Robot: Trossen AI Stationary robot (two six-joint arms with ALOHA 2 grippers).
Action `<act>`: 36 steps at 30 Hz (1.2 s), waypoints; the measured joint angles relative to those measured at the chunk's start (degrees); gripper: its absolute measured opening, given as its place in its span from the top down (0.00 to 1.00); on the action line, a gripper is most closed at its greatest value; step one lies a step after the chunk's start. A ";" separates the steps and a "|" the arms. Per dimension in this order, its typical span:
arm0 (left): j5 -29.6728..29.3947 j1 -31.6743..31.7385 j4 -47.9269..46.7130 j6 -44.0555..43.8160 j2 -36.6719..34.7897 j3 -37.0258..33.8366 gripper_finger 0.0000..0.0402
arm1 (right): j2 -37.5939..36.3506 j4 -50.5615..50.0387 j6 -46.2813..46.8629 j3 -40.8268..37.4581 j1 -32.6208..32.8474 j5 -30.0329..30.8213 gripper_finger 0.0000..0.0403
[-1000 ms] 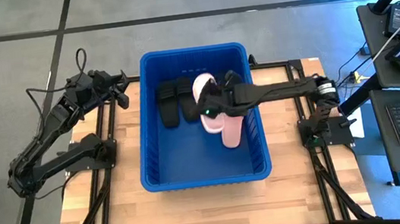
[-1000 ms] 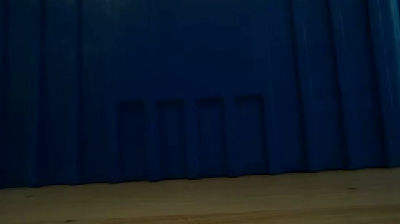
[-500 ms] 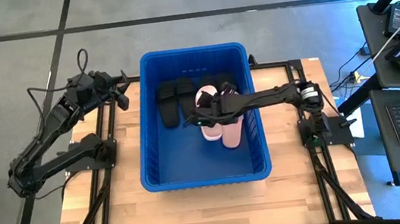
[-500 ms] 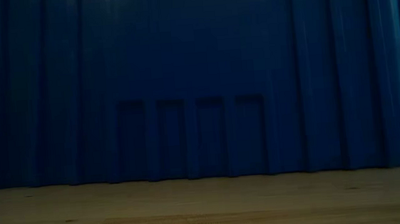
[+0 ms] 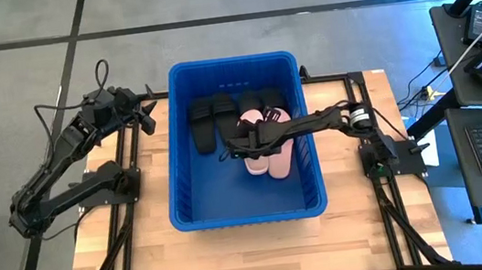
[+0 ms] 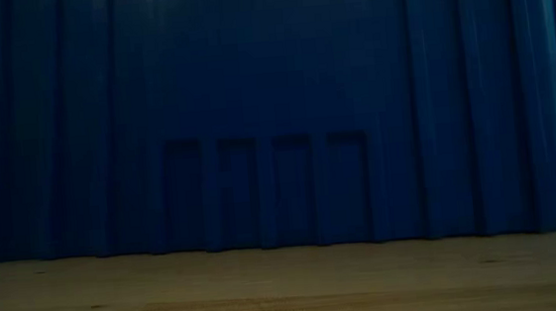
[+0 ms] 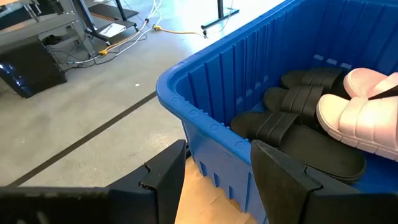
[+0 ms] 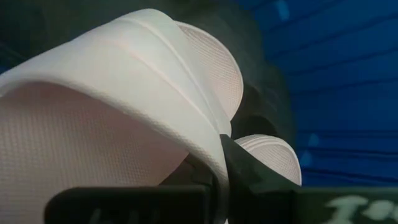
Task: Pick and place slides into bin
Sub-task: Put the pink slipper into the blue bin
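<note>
The right tool (image 5: pixel 240 142) reaches down inside the blue bin (image 5: pixel 195 210), clenched on the strap of a pale pink slide (image 8: pixel 118 106), beside the second pink slide (image 5: pixel 282 153). Black slides (image 5: pixel 207 121) lie just alongside. The left tool (image 7: pixel 214 180), fingers apart and empty, waits outside the bin's far left corner above the wooden surface (image 5: pixel 153 247).

Both arms are dark, jointed and slim. The left arm (image 5: pixel 61 171) trails looping black cables near its wrist. The right arm (image 5: pixel 313 124) wears a silvery ring by its elbow.
</note>
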 joint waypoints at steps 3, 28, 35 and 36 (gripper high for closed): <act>0.00 0.01 0.00 0.00 -0.01 -0.01 0.56 | 0.93 -0.31 1.22 0.02 -0.10 -0.02 0.97; 0.00 0.00 0.02 -0.02 -0.01 -0.01 0.56 | 1.70 -4.03 1.08 -0.02 -0.66 -6.86 0.58; 0.00 0.00 0.02 -0.02 -0.02 -0.01 0.56 | 1.81 -5.66 1.11 1.05 -0.52 -7.01 0.52; 0.00 0.00 0.01 -0.03 -0.01 0.01 0.56 | 1.81 -6.29 1.03 1.63 -0.48 -7.21 0.52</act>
